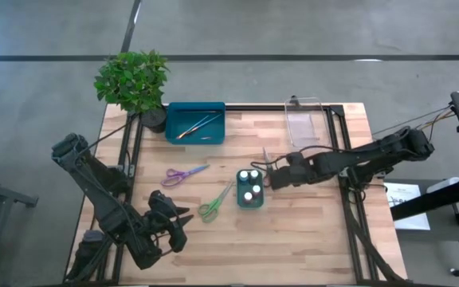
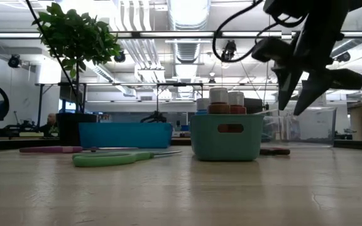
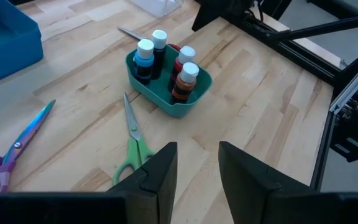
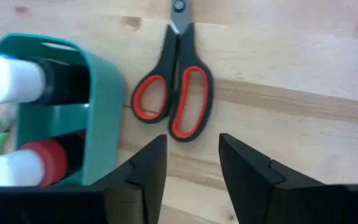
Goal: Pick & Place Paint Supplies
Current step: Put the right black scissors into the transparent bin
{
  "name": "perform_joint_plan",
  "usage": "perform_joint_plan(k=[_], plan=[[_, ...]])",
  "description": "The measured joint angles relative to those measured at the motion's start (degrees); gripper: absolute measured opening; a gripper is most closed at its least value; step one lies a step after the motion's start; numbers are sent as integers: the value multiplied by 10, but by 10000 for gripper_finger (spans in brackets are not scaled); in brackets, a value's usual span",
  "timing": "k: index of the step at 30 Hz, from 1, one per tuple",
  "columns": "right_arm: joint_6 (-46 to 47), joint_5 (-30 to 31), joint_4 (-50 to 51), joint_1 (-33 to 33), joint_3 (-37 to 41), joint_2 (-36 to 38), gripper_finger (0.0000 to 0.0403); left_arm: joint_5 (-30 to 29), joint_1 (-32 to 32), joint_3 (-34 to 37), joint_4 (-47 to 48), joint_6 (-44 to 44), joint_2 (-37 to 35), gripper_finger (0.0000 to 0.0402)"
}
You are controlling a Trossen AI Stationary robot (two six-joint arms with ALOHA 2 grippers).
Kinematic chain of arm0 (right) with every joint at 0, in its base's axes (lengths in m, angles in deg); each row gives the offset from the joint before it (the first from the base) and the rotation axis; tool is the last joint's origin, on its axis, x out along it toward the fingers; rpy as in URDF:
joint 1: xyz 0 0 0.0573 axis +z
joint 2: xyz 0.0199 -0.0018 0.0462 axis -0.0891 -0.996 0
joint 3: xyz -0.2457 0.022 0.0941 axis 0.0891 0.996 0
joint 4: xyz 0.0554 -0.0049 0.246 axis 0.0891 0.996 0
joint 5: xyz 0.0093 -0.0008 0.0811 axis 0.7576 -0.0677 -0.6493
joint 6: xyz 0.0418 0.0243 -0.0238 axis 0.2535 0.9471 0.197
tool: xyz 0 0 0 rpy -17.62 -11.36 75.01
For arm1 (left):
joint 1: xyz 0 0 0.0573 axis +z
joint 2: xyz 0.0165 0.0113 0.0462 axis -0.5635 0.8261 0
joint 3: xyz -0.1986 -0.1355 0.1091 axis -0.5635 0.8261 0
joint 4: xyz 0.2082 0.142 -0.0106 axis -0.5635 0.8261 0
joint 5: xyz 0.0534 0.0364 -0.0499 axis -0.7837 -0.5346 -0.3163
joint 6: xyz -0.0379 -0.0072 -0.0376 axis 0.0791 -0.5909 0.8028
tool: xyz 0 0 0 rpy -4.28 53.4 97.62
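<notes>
Four white-capped paint pots [image 1: 250, 186] stand upright, packed together in a small teal bin [image 3: 166, 102] near the middle of the bench. Two thin brushes [image 1: 195, 125] lie slanted in the blue tray [image 1: 174, 112] by the far edge. Three scissors lie flat on the bench — the purple-handled pair [image 1: 183, 174] left of the bin, the green-handled pair [image 1: 214, 205] just beside its near-left corner, the red-handled pair [image 4: 174, 87] closed, just beside its right side.
</notes>
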Motion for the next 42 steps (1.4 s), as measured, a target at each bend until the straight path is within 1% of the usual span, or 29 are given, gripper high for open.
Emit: perform_joint_plan(k=[5,16,25,33,42], plan=[[-4,-21,1,-7,0,-41,146,-4,0,0,0,-2,0,127],[-8,-21,2,-12,-36,-124,146,-7,0,0,-1,0,0,127],[-35,-22,22,-30,-73,-188,146,-7,0,0,-15,0,0,127],[-43,-31,24,-32,-73,-205,146,-6,0,0,-26,0,0,127],[-34,-23,26,-36,-60,-188,146,-2,0,0,-28,0,0,127]])
